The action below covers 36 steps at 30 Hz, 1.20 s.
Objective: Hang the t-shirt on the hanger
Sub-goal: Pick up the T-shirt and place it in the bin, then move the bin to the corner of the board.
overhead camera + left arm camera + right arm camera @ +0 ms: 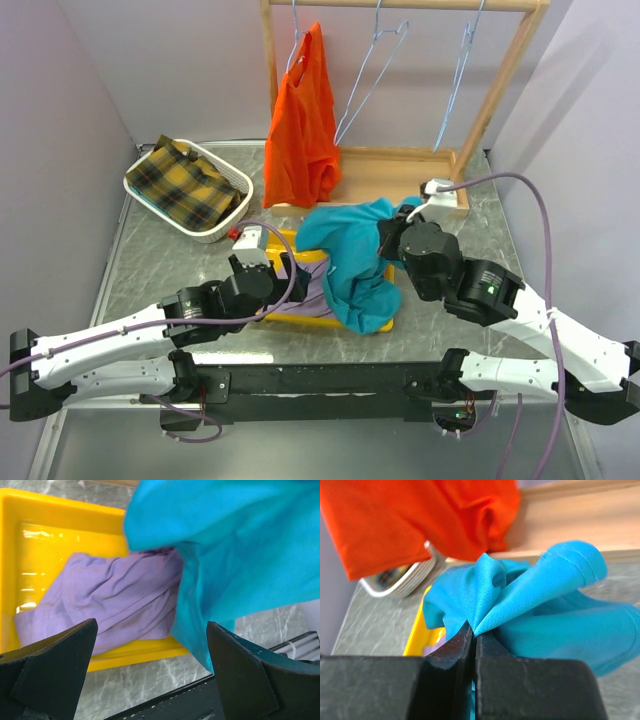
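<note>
The teal t-shirt (pixel 352 262) hangs bunched over the right side of the yellow tray (pixel 281 317). My right gripper (pixel 475 630) is shut on a fold of the t-shirt (pixel 530 600) and holds it up above the tray. My left gripper (pixel 150 650) is open and empty, above the tray, with the t-shirt (pixel 235 545) hanging just ahead to its right. Two bare pale-blue wire hangers (pixel 372 75) (pixel 458 75) hang on the wooden rack (pixel 500 90) at the back; a third carries the orange garment (pixel 302 130).
A lilac cloth (pixel 115 600) lies in the yellow tray (pixel 60 525). A white basket (pixel 183 190) with a plaid cloth stands back left. The rack's wooden base (pixel 400 170) sits behind the tray.
</note>
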### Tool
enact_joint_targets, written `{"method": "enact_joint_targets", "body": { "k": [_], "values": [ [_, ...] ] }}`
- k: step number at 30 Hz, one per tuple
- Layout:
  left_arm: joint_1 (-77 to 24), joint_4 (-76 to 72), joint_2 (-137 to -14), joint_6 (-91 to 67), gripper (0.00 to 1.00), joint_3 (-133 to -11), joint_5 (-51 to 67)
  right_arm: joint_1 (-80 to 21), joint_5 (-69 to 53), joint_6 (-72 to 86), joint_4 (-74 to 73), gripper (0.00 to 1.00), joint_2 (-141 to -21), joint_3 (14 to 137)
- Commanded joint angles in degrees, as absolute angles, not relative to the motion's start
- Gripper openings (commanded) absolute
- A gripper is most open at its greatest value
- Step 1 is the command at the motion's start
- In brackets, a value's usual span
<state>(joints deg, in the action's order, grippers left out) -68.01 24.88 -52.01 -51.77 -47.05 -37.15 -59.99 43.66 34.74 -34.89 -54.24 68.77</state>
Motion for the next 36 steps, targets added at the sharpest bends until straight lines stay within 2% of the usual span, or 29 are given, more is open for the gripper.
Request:
{"method": "enact_joint_targets", "body": {
  "k": [1, 7, 11, 17, 25, 32, 36],
  "values": [
    [-67.41, 18.82, -53.52, -48.25, 0.96, -49.13, -33.14, -59.68, 57.7, 35.24, -40.24, 0.0, -52.91, 75.3],
    [-65.75, 11.09, -58.0, -47.64, 0.96, -48.25, -25.33, -59.59, 69.95, 35.43, -46.76, 0.0, -49.22, 81.12],
    [-64.78, 4.23, -66.32, -44.14, 0.96, -49.39, -17.42, -59.59, 76.27, 31.65, -45.44, 0.0, -47.03, 83.84],
    [-64.78, -2.89, -82.66, -37.11, 0.96, -60.96, -7.57, -59.59, 81.47, 27.43, -42.54, 0.0, -44.39, 84.02],
    [-64.95, -2.46, -104.11, -32.35, 0.96, -79.79, -0.89, -59.59, 85.17, 25.05, -42.28, 0.0, -40.96, 85.17],
    [-65.13, 4.82, -119.6, -26.29, 0.96, -98.14, -5.7, -59.5, 81.83, 31.18, -48.5, 0.0, -39.55, 85.34],
    [-64.69, 6.59, -124.88, -19.61, 0.96, -103.0, -9.49, -59.5, 80.42, 35.32, -53.78, 0.0, -39.99, 85.96]
  ]
}}
